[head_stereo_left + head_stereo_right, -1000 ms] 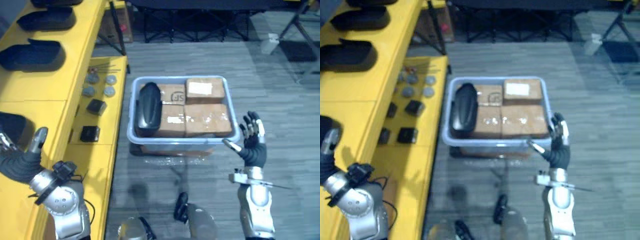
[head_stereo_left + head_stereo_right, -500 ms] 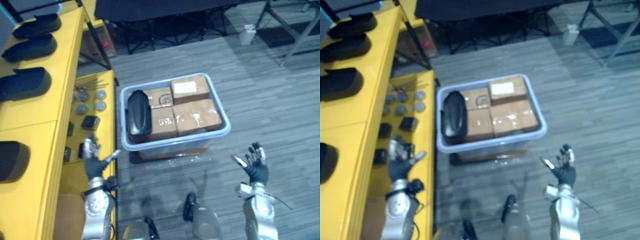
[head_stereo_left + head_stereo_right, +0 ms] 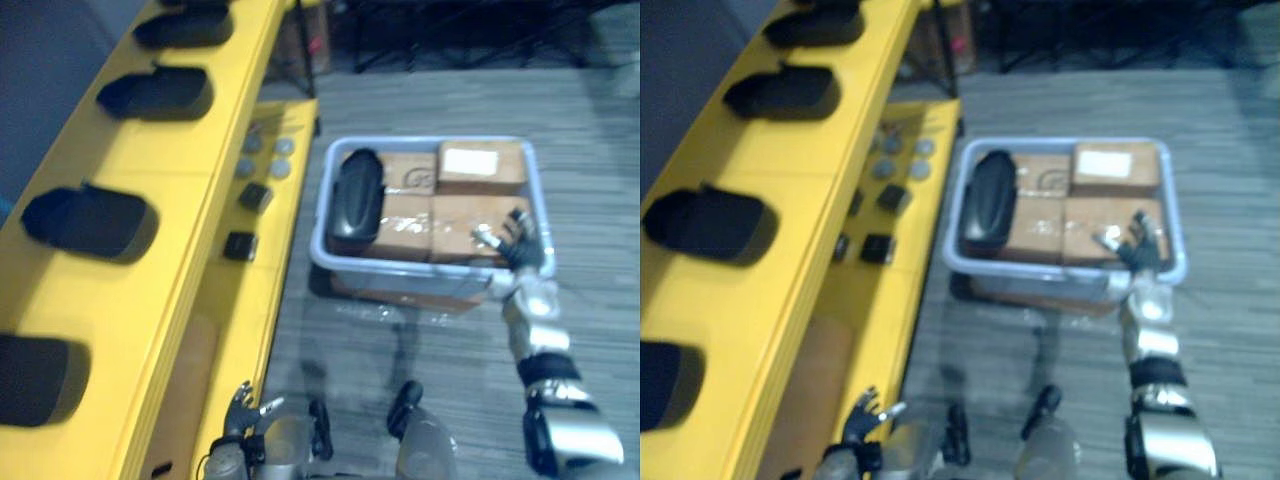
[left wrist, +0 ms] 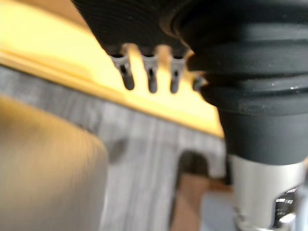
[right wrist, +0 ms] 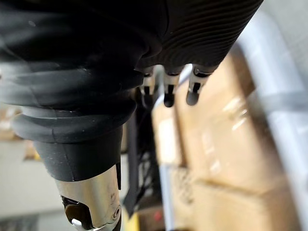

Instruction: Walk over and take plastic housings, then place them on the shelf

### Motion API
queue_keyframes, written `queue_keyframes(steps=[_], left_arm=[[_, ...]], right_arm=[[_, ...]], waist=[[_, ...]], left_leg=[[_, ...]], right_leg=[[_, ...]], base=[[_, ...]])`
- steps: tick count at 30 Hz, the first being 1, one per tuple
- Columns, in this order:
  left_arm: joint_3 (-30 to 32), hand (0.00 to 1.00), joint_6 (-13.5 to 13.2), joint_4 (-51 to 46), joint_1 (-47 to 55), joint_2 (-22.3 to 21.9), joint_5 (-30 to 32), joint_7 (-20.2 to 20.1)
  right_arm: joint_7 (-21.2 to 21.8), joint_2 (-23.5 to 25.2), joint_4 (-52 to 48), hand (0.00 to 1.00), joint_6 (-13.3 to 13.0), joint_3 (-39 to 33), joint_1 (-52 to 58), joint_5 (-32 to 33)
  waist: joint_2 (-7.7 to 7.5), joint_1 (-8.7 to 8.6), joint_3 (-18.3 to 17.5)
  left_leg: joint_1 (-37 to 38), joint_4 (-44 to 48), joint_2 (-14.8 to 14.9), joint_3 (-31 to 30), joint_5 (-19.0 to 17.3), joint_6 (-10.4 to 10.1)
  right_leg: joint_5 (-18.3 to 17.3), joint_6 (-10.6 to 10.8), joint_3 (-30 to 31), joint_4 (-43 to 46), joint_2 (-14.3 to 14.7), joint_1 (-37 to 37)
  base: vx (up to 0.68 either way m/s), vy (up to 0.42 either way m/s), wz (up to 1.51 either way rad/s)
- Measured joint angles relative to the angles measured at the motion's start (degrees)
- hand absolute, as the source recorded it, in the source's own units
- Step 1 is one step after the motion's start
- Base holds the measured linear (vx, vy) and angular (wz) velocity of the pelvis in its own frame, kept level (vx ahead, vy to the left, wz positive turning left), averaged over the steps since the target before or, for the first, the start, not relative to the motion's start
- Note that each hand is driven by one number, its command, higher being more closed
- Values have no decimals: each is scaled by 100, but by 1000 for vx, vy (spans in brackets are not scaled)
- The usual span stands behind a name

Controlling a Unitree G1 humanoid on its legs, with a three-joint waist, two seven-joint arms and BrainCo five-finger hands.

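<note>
While you are looking down at the grey bin (image 3: 400, 268) that is sitting on the floor (image 3: 600, 150), your right robot hand (image 3: 512, 243) is hovering over its near right corner with the fingers spread and straight, grasping nothing. One black plastic housing (image 3: 355, 198) is lying lengthwise along the bin's left side, resting against the cardboard boxes (image 3: 480, 165) that are filling the other compartments. To your left, more black housings (image 3: 155, 93) are sitting in a row, spaced apart, along the top of the yellow shelf (image 3: 190, 150). On the shelf's lower level, small black blocks (image 3: 240, 245) and round grey discs (image 3: 265, 158) are lying near the bin. Your left robot hand (image 3: 243, 408) is hanging low beside the shelf's near end, its fingers relaxed and released, holding nothing.
</note>
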Motion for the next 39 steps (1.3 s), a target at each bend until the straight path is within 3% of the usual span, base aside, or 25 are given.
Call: queue_keyframes(steps=[4,6,12,17,24,29,31,39], left_arm=[[17,0,-384,182,-26,8,-28,-131],[2,0,-436,510,-79,29,-37,-217],[-192,0,-347,1185,-52,35,-269,-296],[-384,0,-347,1277,-65,42,-716,-451],[-517,0,-300,1360,-86,33,-939,-587],[-688,0,-215,1453,-89,-4,-1161,-708],[-831,0,-217,1455,-94,-4,-1347,-732],[-901,0,-213,1547,-110,-98,-1591,-964]], right_arm=[[-223,-269,453,0,7,390,-882,2],[-371,-450,703,0,71,520,-1161,-13],[-1039,-876,1238,0,540,743,-1990,-146],[-1420,-956,1509,0,970,977,-2424,-316],[-1563,-1329,1708,0,1253,1251,-2559,-357],[-1695,-1525,1868,0,1649,1366,-2705,-353],[-1703,-1610,2006,0,1870,1366,-2705,-350],[-1533,-2042,2085,0,2172,1594,-2776,-593]], waist=[[204,163,87],[319,258,193],[449,608,415],[537,759,453],[588,959,418],[733,1034,315],[788,1138,276],[1020,1313,107]], left_leg=[[-367,135,-109,-151,37,76],[-447,214,-121,-202,36,82],[-793,419,-192,-357,37,87],[-1103,596,-232,-490,29,101],[-1448,691,-294,-672,54,137],[-1638,732,-295,-767,54,137],[-1670,711,-295,-773,55,135],[-1839,688,-334,-900,55,133]], right_leg=[[47,45,-159,-13,-148,-191],[64,31,-243,57,-194,-198],[33,5,-290,320,-334,-492],[-56,-29,-436,516,-458,-686],[-232,-64,-618,772,-635,-936],[-247,-72,-748,778,-644,-1020],[-265,-81,-754,793,-644,-1070],[-400,-60,-883,906,-717,-1192]], base=[[-69,82,23],[-1,44,15],[13,37,14],[-37,30,17],[-39,9,15],[0,24,9],[11,11,2],[29,28,8]])
